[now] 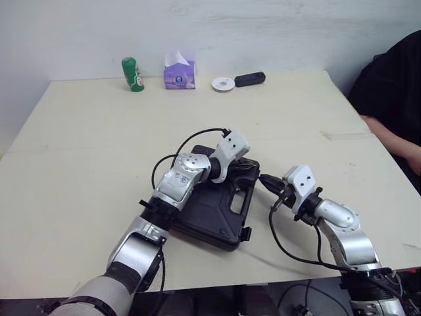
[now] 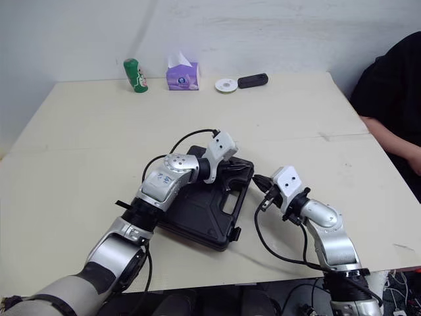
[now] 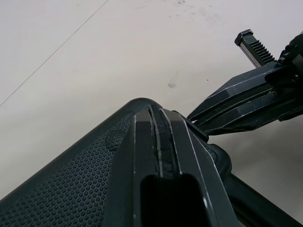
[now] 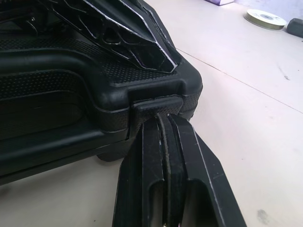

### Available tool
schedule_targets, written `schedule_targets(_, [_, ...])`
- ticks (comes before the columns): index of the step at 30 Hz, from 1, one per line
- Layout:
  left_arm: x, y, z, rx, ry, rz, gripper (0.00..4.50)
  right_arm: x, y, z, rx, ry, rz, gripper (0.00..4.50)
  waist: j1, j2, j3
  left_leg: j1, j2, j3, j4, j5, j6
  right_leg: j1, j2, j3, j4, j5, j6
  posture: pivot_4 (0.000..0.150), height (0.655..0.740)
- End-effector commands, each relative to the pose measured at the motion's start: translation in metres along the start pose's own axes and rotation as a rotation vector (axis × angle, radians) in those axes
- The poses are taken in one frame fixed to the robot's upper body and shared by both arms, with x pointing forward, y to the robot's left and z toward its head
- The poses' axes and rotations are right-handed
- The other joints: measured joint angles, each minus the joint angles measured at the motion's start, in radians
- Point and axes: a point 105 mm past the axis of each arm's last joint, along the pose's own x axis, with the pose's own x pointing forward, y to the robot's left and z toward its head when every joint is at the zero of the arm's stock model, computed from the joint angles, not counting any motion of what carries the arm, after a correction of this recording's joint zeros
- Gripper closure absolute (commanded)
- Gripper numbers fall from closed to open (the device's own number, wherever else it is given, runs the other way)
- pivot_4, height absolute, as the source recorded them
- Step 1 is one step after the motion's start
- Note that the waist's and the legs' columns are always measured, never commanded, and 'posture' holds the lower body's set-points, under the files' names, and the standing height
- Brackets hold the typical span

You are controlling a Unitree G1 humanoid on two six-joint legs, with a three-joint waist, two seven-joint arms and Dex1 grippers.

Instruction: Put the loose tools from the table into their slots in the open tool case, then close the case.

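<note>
A broad pale beige table (image 1: 85,151) carries everything, and a person in a black sleeve (image 1: 388,85) sits at its right edge. Near the front edge lies the black textured plastic tool case (image 1: 210,217), lid down.

The head views show the left gripper (image 1: 247,169) over the case's far right corner and the right gripper (image 1: 263,179) just beside that corner. The wrist views add the detail. In the left one, the left gripper's two fingers are pressed together with their tips on the pebbled lid. In the right one, the right gripper's fingers are likewise together, with their tips touching the small latch tab (image 4: 156,105) on the case's side.

Along the far edge stand a green can (image 1: 133,74), a purple tissue box (image 1: 179,74), a white disc (image 1: 223,83) and a black oblong object (image 1: 250,79).
</note>
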Motion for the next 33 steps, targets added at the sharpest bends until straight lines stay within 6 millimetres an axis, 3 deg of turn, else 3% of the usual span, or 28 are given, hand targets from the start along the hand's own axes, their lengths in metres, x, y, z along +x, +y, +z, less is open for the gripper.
schedule_targets(1, [-0.008, 0.006, -0.085, -0.1, 0.297, 0.062, 4.42, 0.01, 0.011, 0.02, -0.052, -0.072, 0.06, 4.5, -0.002, 0.0, 0.0, 0.0, 0.0, 0.0, 0.0, 0.0, 0.0, 0.0, 0.0, 0.0, 0.0, 0.0, 0.0, 0.15, 0.74])
schedule_targets(13, [-0.013, 0.007, -0.1, -0.12, 0.347, 0.065, 4.42, 0.029, 0.013, 0.025, -0.097, -0.05, 0.159, 4.5, -0.017, -0.004, -0.003, 0.012, 0.0, 0.0, -0.012, 0.001, -0.002, 0.003, 0.003, 0.006, -0.002, 0.0, -0.001, 0.15, 0.74])
schedule_targets(20, [-0.018, 0.008, -0.1, -0.122, 0.32, 0.066, 4.42, 0.025, 0.011, 0.021, -0.114, -0.026, 0.153, 4.5, -0.027, -0.006, -0.005, 0.012, 0.0, 0.0, -0.012, 0.0, -0.002, 0.003, 0.003, 0.006, -0.002, -0.001, -0.001, 0.15, 0.74])
schedule_targets(25, [-0.026, 0.015, -0.07, -0.135, 0.165, 0.082, 4.42, 0.006, -0.004, 0.023, -0.163, -0.005, 0.126, 4.5, -0.028, -0.004, -0.003, 0.012, 0.0, -0.001, -0.014, 0.0, -0.002, 0.002, 0.003, 0.006, -0.004, -0.001, -0.001, 0.15, 0.74])
schedule_targets(29, [-0.035, 0.003, -0.021, -0.066, -0.065, -0.025, 4.42, -0.007, -0.009, 0.025, -0.209, 0.017, 0.143, 4.5, -0.025, 0.002, 0.002, 0.01, 0.0, -0.001, -0.014, 0.0, -0.002, 0.0, 0.003, 0.006, -0.004, -0.001, -0.001, 0.15, 0.74])
schedule_targets(33, [-0.049, -0.006, -0.002, 0.042, -0.147, -0.098, 4.42, -0.022, -0.01, 0.02, -0.22, 0.047, 0.158, 4.5, -0.008, 0.003, 0.003, 0.001, 0.0, -0.002, -0.013, 0.001, -0.003, -0.008, 0.003, 0.005, -0.004, -0.001, -0.001, 0.15, 0.74])
